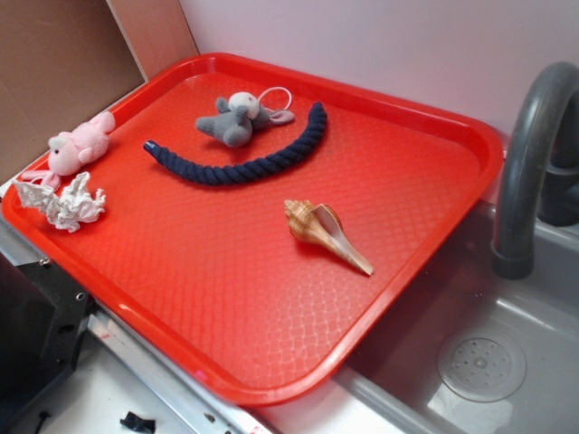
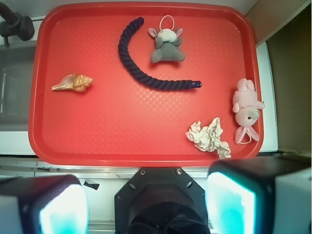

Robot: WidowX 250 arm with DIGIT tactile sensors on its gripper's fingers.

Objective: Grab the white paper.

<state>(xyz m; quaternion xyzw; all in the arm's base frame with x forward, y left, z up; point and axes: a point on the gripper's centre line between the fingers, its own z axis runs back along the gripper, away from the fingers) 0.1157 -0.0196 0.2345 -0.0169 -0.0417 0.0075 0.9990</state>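
The jaws (image 2: pixel 146 204) stand wide and empty, well above the red tray (image 2: pixel 136 151): the approach has barely begun. The white paper (image 2: pixel 208 137) lies ahead of the right jaw, beside the pink plush toy (image 2: pixel 246 109), so the next move calls for shifting right and descending.

A pale wall (image 1: pixel 380 45) spans 12 o'clock. A brown panel (image 1: pixel 63 72) stands at 10 o'clock. A grey sink (image 1: pixel 507 362) with faucet (image 1: pixel 529 154) occupies 4 o'clock.
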